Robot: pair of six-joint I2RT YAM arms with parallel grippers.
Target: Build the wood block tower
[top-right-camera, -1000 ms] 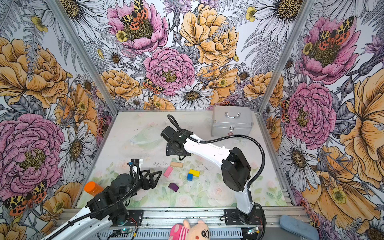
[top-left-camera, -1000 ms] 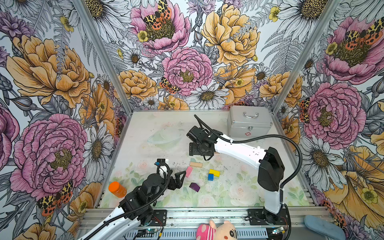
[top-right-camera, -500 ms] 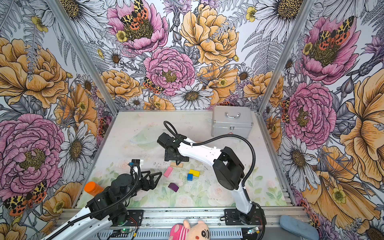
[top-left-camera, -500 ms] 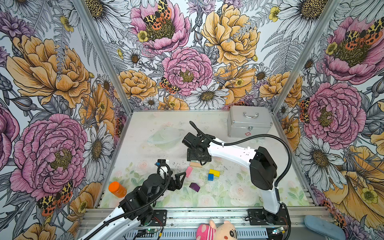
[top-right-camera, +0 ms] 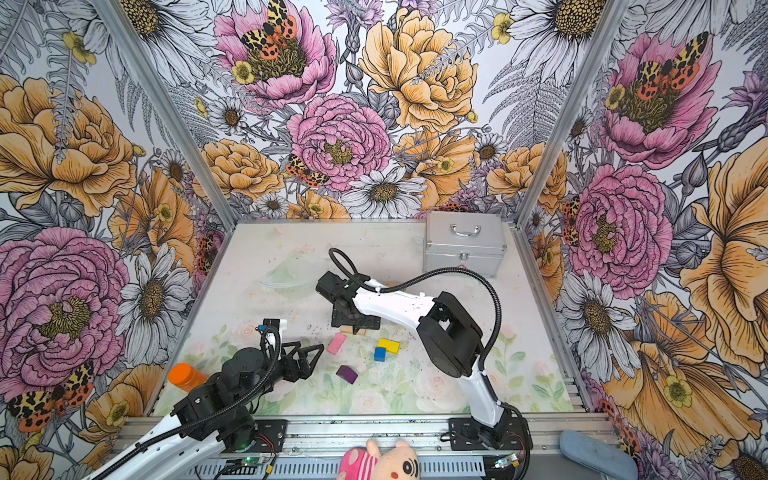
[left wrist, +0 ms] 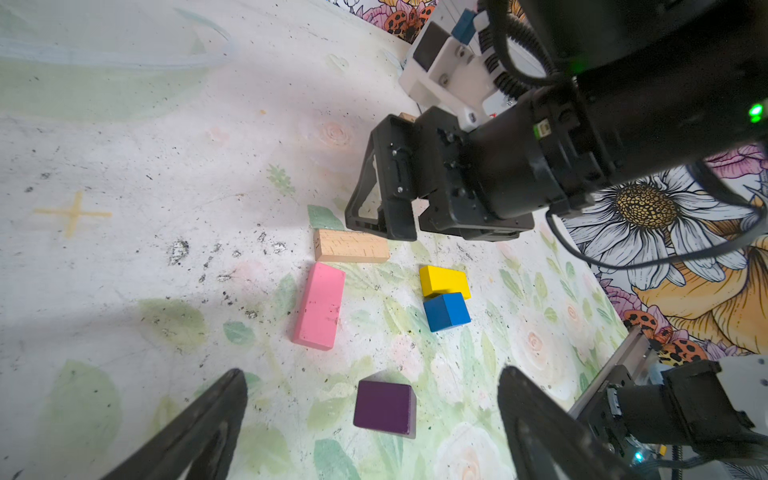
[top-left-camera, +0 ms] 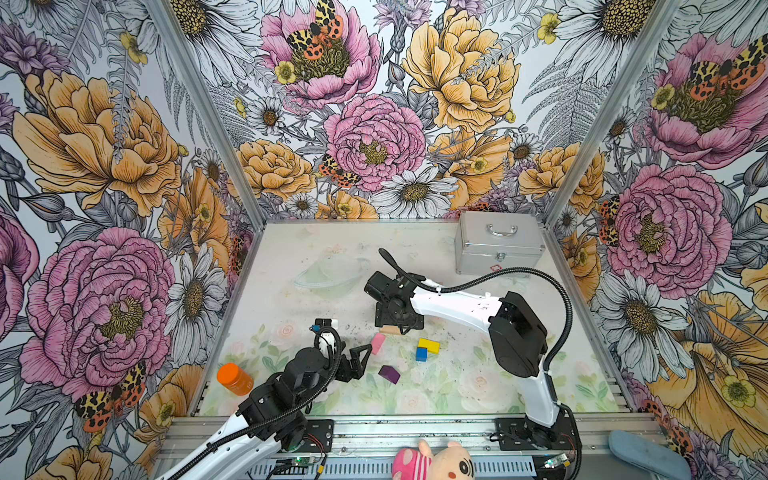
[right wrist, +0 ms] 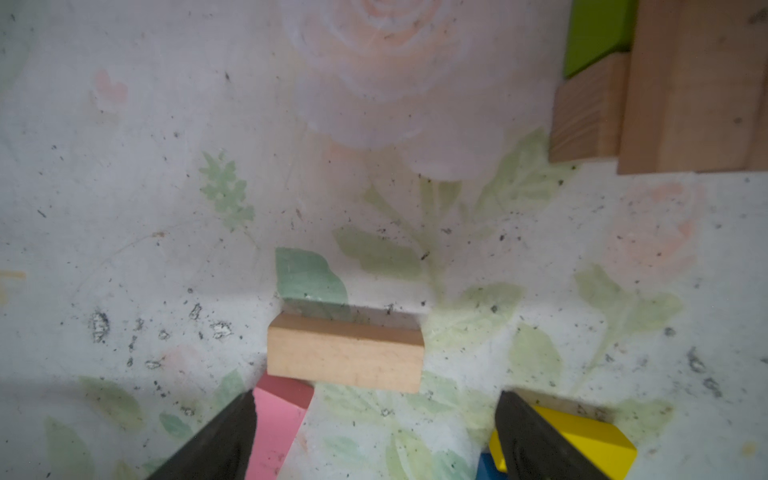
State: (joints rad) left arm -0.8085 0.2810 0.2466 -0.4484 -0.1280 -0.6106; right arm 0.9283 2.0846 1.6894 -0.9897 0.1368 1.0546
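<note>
My right gripper (top-left-camera: pixel 398 328) stands open and pointing down at a plain tan block (right wrist: pixel 345 353) lying flat just beyond its fingertips (right wrist: pixel 523 432). A pink block (top-left-camera: pixel 377 343), a yellow block (top-left-camera: pixel 429 345), a blue cube (top-left-camera: pixel 421 354) and a purple block (left wrist: pixel 384 408) lie loose nearby. The tower (right wrist: pixel 685 83), tan bars with a green piece (right wrist: pixel 598 33), shows only at the edge of the right wrist view. In both top views the right arm hides it. My left gripper (left wrist: pixel 372 376) is open and empty, held above the table just left of the purple block.
An orange-capped bottle (top-left-camera: pixel 235 379) lies at the front left by the wall. A silver metal case (top-left-camera: pixel 498 243) stands in the back right corner. A plush toy (top-left-camera: pixel 432 461) sits outside the front rail.
The right gripper has come down over the tan block, its jaws a little wider. The left arm has not moved.
</note>
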